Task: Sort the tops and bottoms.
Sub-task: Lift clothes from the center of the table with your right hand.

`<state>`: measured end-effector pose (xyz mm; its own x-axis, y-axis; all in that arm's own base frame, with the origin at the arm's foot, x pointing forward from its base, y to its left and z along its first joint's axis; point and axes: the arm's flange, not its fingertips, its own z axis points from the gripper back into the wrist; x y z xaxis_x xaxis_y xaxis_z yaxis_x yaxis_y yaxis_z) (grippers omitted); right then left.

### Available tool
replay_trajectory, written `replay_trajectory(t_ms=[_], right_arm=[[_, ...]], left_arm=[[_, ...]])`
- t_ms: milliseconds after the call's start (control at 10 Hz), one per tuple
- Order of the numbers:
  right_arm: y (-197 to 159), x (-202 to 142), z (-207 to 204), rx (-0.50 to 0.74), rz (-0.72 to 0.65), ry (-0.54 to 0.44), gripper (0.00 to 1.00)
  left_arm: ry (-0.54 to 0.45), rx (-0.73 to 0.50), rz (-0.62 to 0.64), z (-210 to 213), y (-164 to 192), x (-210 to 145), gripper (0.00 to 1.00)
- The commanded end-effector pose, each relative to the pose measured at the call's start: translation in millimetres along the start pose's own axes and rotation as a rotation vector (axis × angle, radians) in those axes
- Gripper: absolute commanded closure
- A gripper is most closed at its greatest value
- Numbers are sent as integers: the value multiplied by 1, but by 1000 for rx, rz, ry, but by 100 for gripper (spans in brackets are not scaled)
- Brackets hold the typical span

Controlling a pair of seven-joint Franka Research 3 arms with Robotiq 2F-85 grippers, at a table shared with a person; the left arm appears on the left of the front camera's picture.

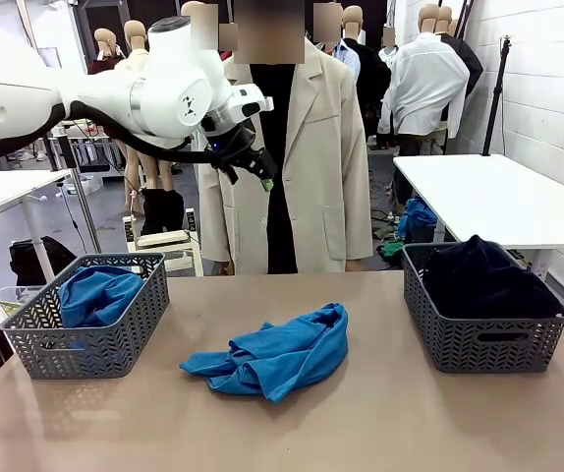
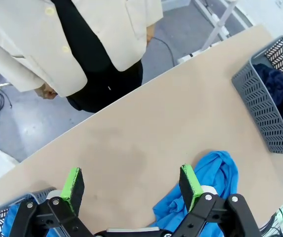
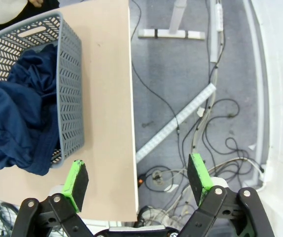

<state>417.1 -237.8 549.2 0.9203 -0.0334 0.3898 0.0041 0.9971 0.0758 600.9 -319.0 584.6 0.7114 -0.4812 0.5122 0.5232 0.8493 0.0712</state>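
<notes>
One top lies crumpled mid-table, long axis left-right, below the raised left gripper. Left wrist: jaws wide, empty, top beside one finger. Right wrist: right gripper open, empty, past the table edge by the bottoms, farther off.

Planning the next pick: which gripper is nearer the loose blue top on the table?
Left. The left gripper hangs open above the blue top; the right gripper hangs beyond the right-hand basket, past the table's right edge.
</notes>
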Motion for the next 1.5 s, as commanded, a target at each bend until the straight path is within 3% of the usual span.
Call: replay_trajectory(t_ms=[0,200,300,500,700,900,1200,1300,1400], right_arm=[[2,-1,1,-10,-6,15,0],[2,-1,1,-10,-6,15,0],[2,-1,1,-10,-6,15,0],[2,-1,1,-10,-6,15,0],[2,-1,1,-10,-6,15,0],[2,-1,1,-10,-6,15,0],[2,-1,1,-10,-6,15,0],[-1,0,0,-1,-1,0,0],[16,5,19,-40,29,-8,0]], left_arm=[[-12,3,7,0,2,-8,0],[-19,128,-8,22,57,-44,0],[-13,181,146,36,94,-75,0],[-46,338,295,59,139,-160,0],[-54,354,467,77,175,-236,0],[-112,291,632,87,222,-295,0],[-213,225,604,99,236,-297,0],[-117,291,646,97,241,-315,0],[-117,291,646,97,241,-315,0]])
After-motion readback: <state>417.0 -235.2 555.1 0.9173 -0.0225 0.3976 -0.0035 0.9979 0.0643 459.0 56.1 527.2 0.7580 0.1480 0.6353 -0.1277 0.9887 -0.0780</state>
